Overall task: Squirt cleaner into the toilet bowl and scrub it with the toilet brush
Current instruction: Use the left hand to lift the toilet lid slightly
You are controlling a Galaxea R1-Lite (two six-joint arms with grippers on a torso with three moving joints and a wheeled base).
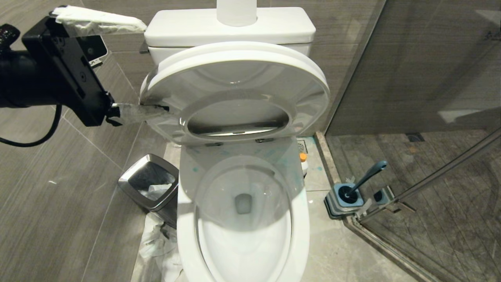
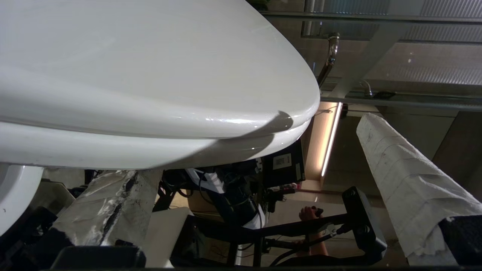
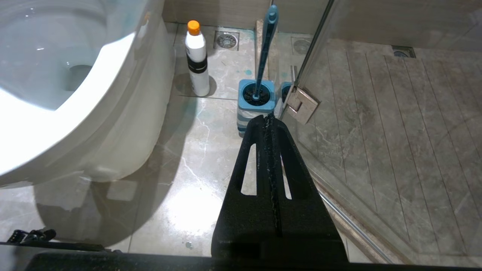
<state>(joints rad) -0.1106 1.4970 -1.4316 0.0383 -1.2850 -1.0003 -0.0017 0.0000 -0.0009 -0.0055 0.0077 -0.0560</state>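
At the left edge of the raised seat and lid (image 1: 235, 90), the left gripper (image 1: 117, 66) is held with its wrapped fingers (image 1: 98, 21) spread wide, one beneath the lid's edge and one well above it; nothing is pinched. The toilet bowl (image 1: 242, 219) lies open below, with pale blue smears of cleaner (image 1: 195, 169) on its far rim. The toilet brush (image 1: 366, 176) is parked in its holder (image 1: 344, 197) on the floor to the right, near a white bottle (image 3: 197, 62). High over the floor, the right gripper (image 3: 269, 124) is kept pressed together, idle. If the support is withdrawn too early, the half-raised lid could drop shut over the bowl.
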